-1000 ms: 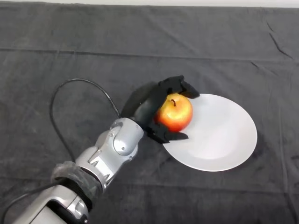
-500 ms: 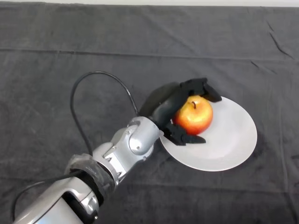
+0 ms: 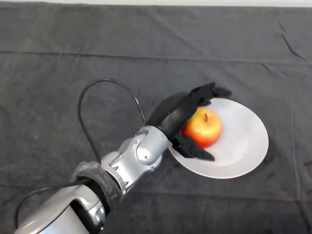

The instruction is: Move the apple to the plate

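**Apple down on the plate, grip loosening**

The red-and-yellow round apple [image 3: 203, 128] now sits on the white round ceramic plate [image 3: 243, 146], toward its nine o'clock side, having been carried in from the rim over the last second. The black left hand [image 3: 178, 114] has spread: fingers and thumb are released, flanking the fruit rather than clasping it. Placement looks done; withdrawal remains.

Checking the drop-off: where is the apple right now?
In the head view, the apple is over the left part of the white plate, right of centre, between the thumb and fingers of the left hand, which look spread apart.
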